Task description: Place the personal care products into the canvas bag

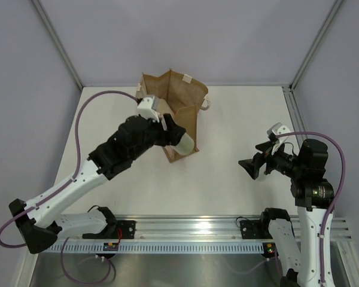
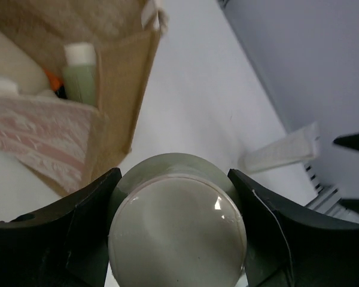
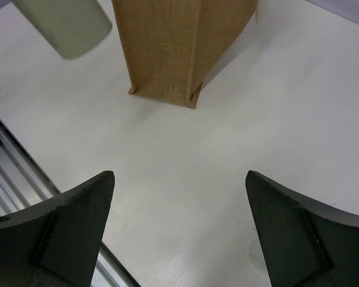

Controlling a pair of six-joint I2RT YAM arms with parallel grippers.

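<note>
The canvas bag [image 1: 178,107] stands upright at the back middle of the table, top open. My left gripper [image 1: 177,136] is shut on the cream cylinder [image 1: 186,144] and holds it in the air beside the bag's near corner, outside the bag. In the left wrist view my gripper [image 2: 175,176] grips the cylinder [image 2: 177,230] end-on. The bag [image 2: 121,95] sits up left of it, with a pale green bottle [image 2: 81,75] and an orange one [image 2: 52,78] inside. My right gripper [image 1: 254,158] is open and empty above the table, well right of the bag. Its own view [image 3: 179,179] shows the bag [image 3: 176,48] and cylinder [image 3: 63,24].
The bag's white handle tab [image 1: 206,103] sticks out on its right side. A metal rail [image 1: 185,230] runs along the near table edge. Grey walls close the back and both sides. White tabletop [image 1: 239,125] lies between the bag and my right arm.
</note>
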